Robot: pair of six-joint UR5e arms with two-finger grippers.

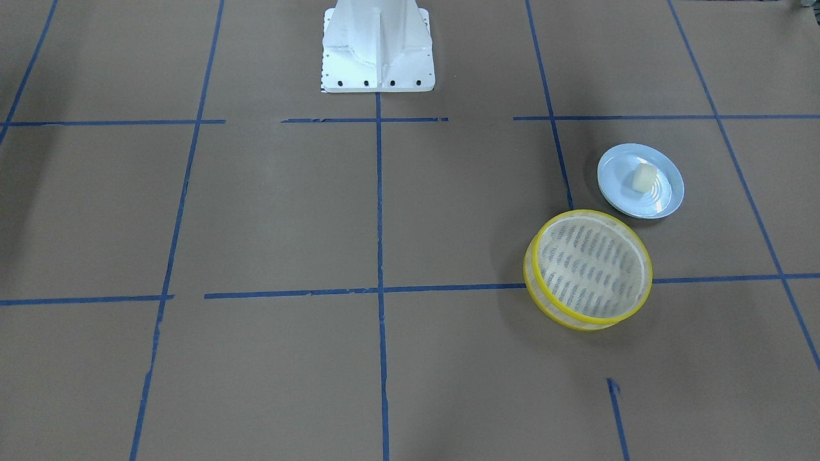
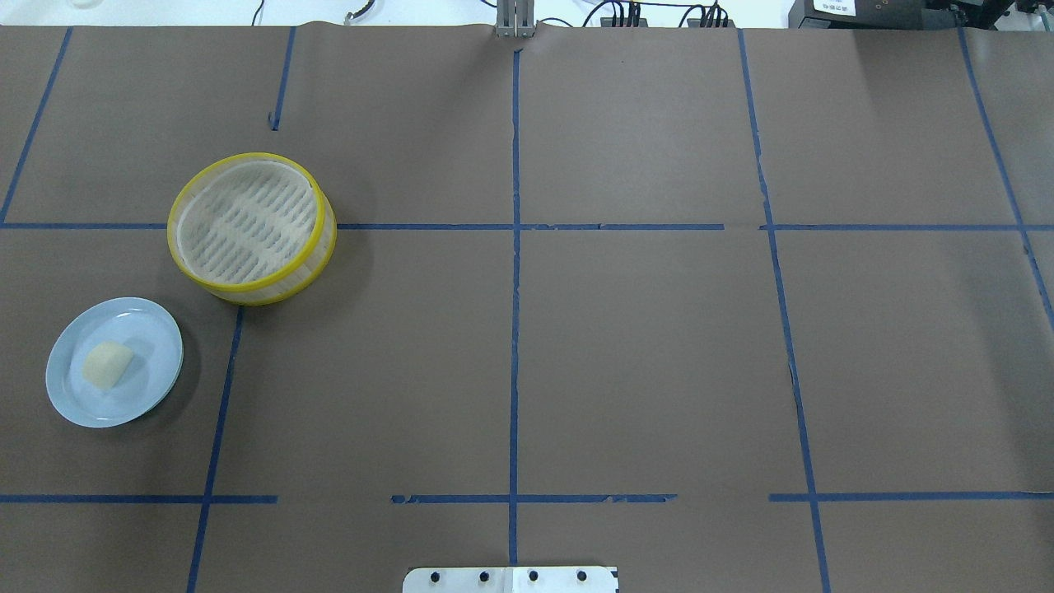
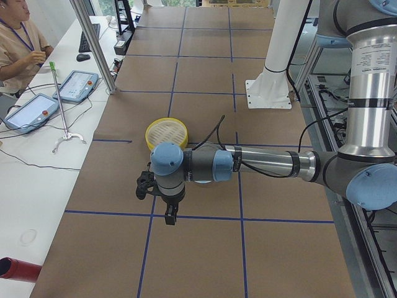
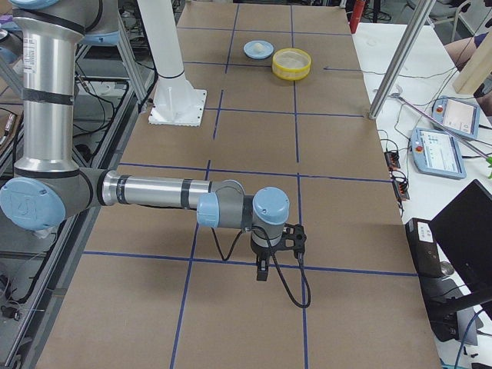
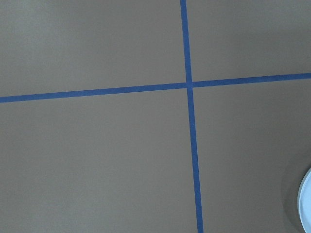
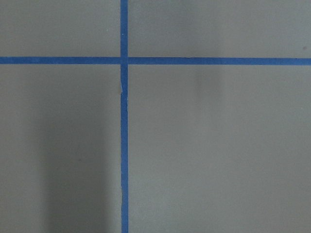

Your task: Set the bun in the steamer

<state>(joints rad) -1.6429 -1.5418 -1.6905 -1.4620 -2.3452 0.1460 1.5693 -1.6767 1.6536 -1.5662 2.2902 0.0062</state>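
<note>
**A:** What lies closest in the view from across the table?

**B:** The steamer [image 1: 589,266]. It stands upright and empty on the brown-papered table [image 1: 275,211], over a line of blue tape [image 1: 448,289]. Just beyond it, toward my base [image 1: 378,48], sits the pale blue plate [image 1: 615,168], near the basket but apart from it. The bun [image 1: 643,177] lies on that plate.

**A:** And from over your shoulders?

**B:** Both are on my left side. The bun is on the plate near me, and the steamer is farther out.

**A:** The view from your left end?

**B:** My left arm [image 3: 267,162] stretches level over the table. My left gripper [image 3: 170,215] points straight down above the paper, on the near side of the steamer.

**A:** From your right end?

**B:** My right arm [image 4: 154,191] lies level too, and my right gripper [image 4: 262,271] points down. The plate and steamer are well apart from it, at the far end.

**A:** Are the fingers spread or pressed together?

**B:** I cannot tell for either one, because only the side views show them.

**A:** The wrist cameras?

**B:** The left one shows crossing tape and a sliver of plate rim at the lower right edge. The right one shows crossing tape on paper.
</note>
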